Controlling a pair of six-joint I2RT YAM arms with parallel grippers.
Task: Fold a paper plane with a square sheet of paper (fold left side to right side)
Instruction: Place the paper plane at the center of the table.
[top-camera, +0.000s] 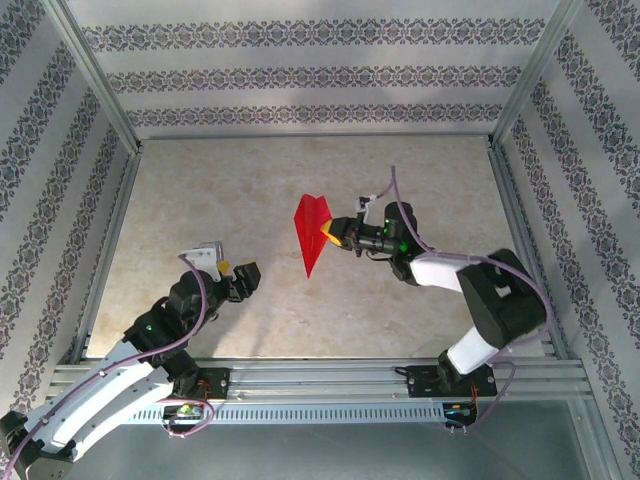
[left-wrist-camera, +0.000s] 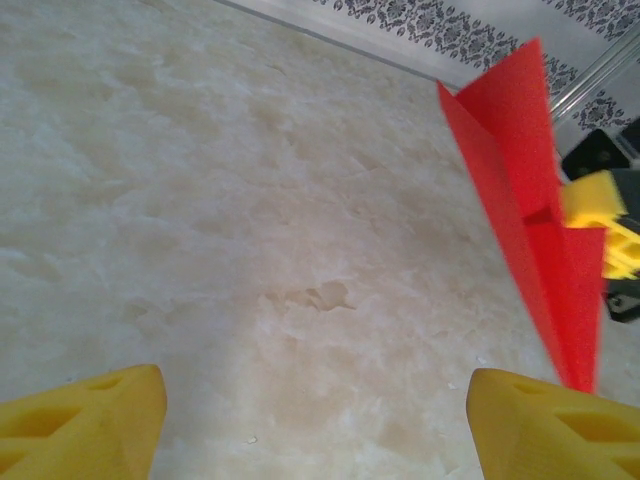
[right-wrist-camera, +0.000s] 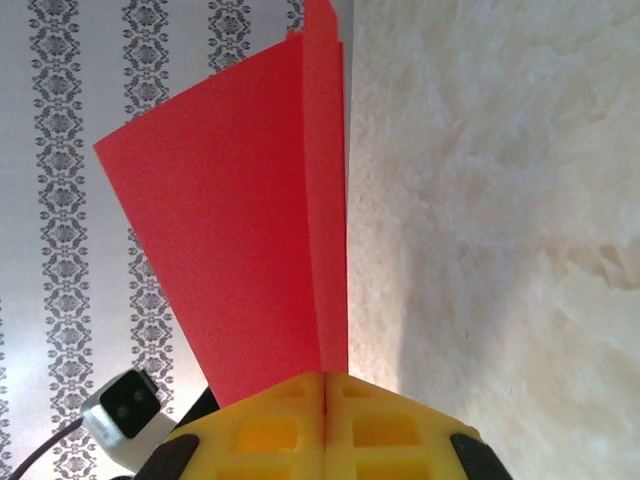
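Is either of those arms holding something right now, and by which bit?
The right gripper is shut on the paper plane, pinching its side about midway along its length. The left gripper is open, holding nothing.

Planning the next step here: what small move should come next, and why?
Probably lower the right gripper and set the paper plane on the table: it looks fully folded into a dart, pinched in shut jaws, while the left gripper stands open, apart.
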